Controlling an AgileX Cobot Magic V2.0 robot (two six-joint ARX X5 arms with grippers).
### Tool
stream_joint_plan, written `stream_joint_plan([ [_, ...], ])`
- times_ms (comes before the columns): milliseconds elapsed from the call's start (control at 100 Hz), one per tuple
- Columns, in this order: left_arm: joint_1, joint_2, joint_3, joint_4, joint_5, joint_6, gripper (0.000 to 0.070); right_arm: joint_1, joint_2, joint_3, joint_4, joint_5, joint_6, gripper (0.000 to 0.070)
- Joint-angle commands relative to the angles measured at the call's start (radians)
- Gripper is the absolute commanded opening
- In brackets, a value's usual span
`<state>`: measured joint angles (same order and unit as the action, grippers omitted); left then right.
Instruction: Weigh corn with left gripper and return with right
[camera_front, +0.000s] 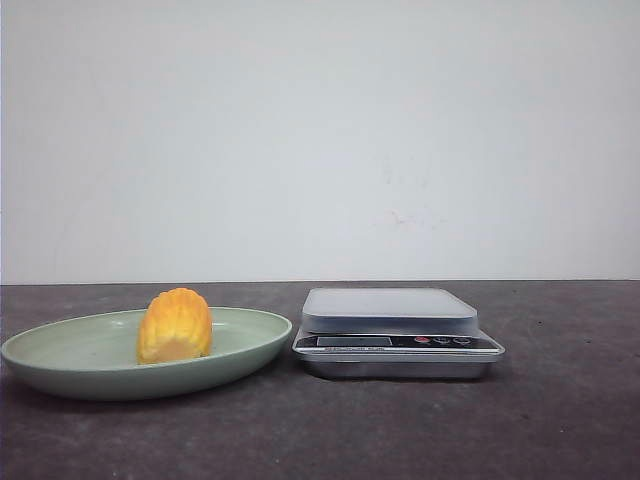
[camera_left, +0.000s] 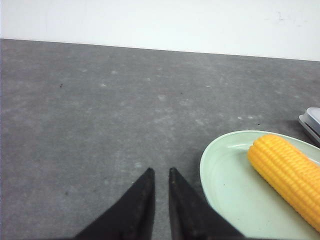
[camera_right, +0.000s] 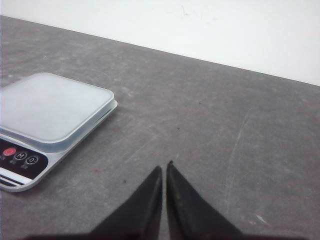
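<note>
The corn (camera_front: 175, 325), a stubby yellow-orange cob, lies in a pale green plate (camera_front: 60, 365) at the left of the table. It also shows in the left wrist view (camera_left: 287, 175), lying in the plate (camera_left: 225, 185). A silver digital scale (camera_front: 395, 325) with an empty platform stands right of the plate; it also shows in the right wrist view (camera_right: 50, 115). My left gripper (camera_left: 160, 172) hangs over bare table beside the plate, nearly shut and empty. My right gripper (camera_right: 164, 167) is shut and empty over bare table beside the scale. Neither gripper shows in the front view.
The dark grey tabletop (camera_front: 560, 420) runs back to a white wall (camera_front: 320, 140). A corner of the scale (camera_left: 312, 120) shows beyond the plate in the left wrist view.
</note>
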<state>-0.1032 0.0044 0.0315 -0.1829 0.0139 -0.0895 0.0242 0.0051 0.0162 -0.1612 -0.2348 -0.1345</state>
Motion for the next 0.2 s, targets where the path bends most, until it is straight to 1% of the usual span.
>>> stream_joint_plan([
  [0, -0.002, -0.001, -0.018, -0.004, 0.005, -0.002, 0.0004, -0.002, -0.001, -0.003, 0.004, 0.0, -0.011, 0.0007],
  [190, -0.002, -0.001, -0.018, -0.004, 0.005, -0.002, 0.0004, -0.002, -0.001, -0.003, 0.004, 0.0, -0.011, 0.0007],
])
